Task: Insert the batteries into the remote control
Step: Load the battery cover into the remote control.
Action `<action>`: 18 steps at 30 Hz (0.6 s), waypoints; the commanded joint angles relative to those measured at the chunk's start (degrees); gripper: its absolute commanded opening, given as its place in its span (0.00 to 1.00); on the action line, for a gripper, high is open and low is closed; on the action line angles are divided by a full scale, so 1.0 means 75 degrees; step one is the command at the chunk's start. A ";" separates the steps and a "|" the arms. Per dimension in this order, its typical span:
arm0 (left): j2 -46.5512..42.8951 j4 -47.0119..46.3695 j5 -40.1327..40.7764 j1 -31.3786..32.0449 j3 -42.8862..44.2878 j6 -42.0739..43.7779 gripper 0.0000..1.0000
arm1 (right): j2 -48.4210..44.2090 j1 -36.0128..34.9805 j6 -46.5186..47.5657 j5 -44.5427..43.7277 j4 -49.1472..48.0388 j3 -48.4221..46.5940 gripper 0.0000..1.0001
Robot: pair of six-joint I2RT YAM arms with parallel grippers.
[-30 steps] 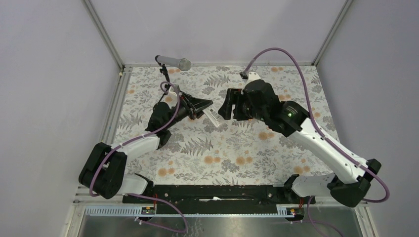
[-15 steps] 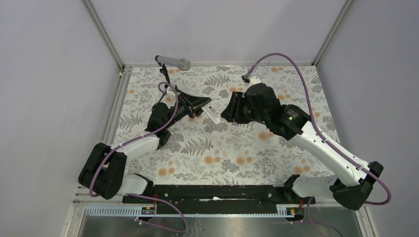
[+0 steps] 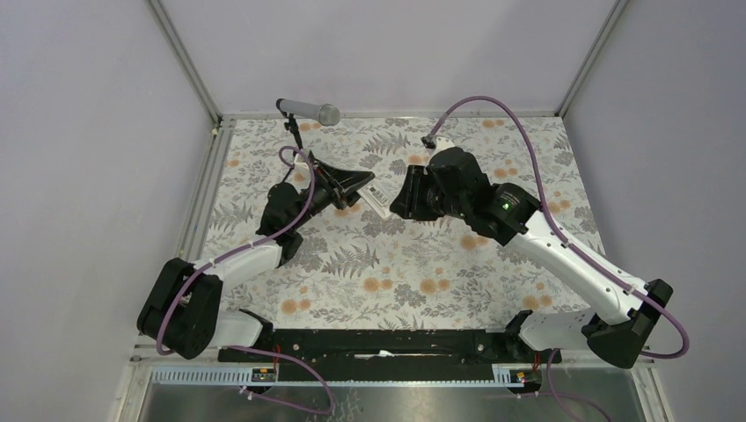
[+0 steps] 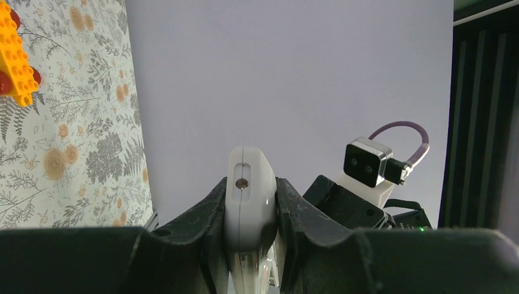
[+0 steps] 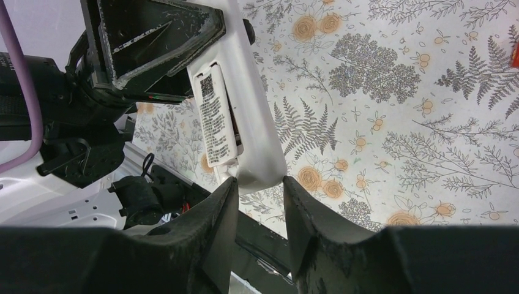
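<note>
Remote control (image 5: 248,104): found lifted off floral cloth (image 3: 413,281), over its far middle, back face turned toward right wrist view. Noted left gripper (image 3: 356,187) over cloth's far left-centre, clamped tight across remote's thickness near one end, a finger pressed to each face. Noted right gripper (image 5: 258,187) over cloth's far right-centre, set around remote's free end, jaws narrowed to roughly remote's width, pads seeming to touch both long edges; judged a light pinch, firmness not confirmed. Saw printed label (image 5: 214,116) on back face, with a narrow dark gap running beside it; could not tell whether compartment cover was on, loosened or off. Found no batteries in any view, neither on cloth nor in either gripper; could not tell whether any sat inside. Logged toy bricks (image 4: 13,58) lying on cloth, no part of the job. Judged task at an early stage: remote picked up and shared between both grippers, probably for working the cover. Judged left to do: open compartment, fetch both batteries, seat them.
</note>
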State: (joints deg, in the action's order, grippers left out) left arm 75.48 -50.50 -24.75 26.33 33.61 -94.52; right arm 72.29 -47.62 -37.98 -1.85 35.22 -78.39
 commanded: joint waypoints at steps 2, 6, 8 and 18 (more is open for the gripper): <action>-0.0330 -0.0319 0.0104 -0.0008 0.0136 0.0034 0.00 | 0.0092 0.0040 0.0057 0.0104 -0.0406 -0.0085 0.40; -0.0355 -0.0246 0.0059 0.0025 0.0169 0.0146 0.00 | 0.0185 0.0033 0.0039 0.0178 -0.0433 -0.0138 0.40; -0.0361 -0.0232 0.0052 0.0051 0.0180 0.0196 0.00 | 0.0224 0.0037 0.0026 0.0227 -0.0456 -0.0159 0.40; -0.0343 -0.0079 -0.0093 0.0163 0.0316 0.0434 0.00 | 0.0320 0.0043 0.0028 0.0223 -0.0461 -0.0251 0.40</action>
State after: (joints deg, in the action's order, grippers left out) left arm 75.05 -48.18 -24.01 26.24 33.61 -92.23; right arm 73.87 -47.44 -37.85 -1.83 34.83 -78.43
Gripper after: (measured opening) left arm 0.275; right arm 0.404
